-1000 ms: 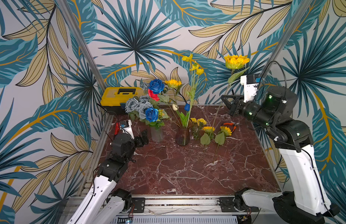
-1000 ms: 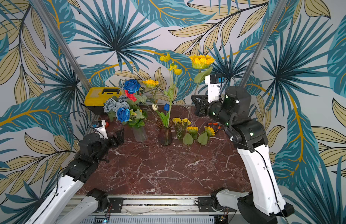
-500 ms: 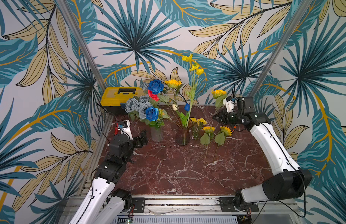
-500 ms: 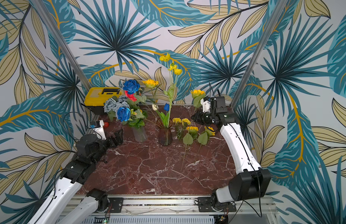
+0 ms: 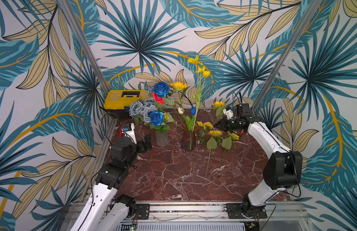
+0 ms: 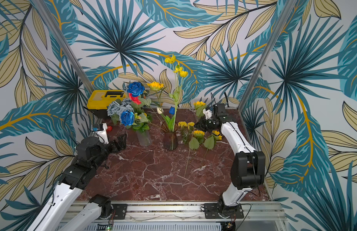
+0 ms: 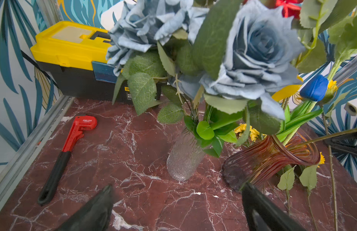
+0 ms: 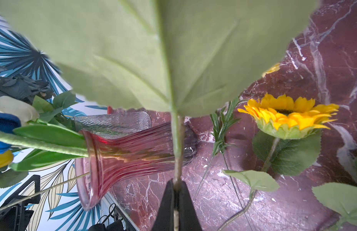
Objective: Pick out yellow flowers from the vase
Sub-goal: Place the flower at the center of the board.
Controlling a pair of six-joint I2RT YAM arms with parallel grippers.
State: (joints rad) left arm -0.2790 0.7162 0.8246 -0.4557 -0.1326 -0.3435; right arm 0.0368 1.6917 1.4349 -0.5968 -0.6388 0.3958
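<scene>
The right arm (image 5: 265, 140) rose from its base on the front rail to a bent elbow, and its white forearm reached back over the tabletop (image 5: 173, 176) toward the far right corner. The wrist was turned so that the right pincer (image 5: 222, 123) pointed left, toward the amber vase (image 5: 188, 140). Its jaws were clamped shut on the green stem (image 8: 178, 140) of a sunflower (image 5: 218, 104). That bloom stood upright above the pincer, beside the vase and clear of it (one broad leaf filled much of the right wrist view).

The left arm (image 5: 117, 156) reached in from the front left. Its left pincer (image 5: 146, 140) hung well above the tabletop, short of the clear vase (image 5: 161, 138) of roses, with jaws spread wide and nothing between them.

Other yellow flowers lay on the tabletop to the right of the amber vase: two sunflowers (image 5: 214, 133) and a cluster of pompom heads (image 5: 205, 125). A tall yellow sprig (image 5: 201, 70) stood in the amber vase, and another sunflower (image 5: 178, 86) rose above both vases; which vase held it, I could not tell.
</scene>
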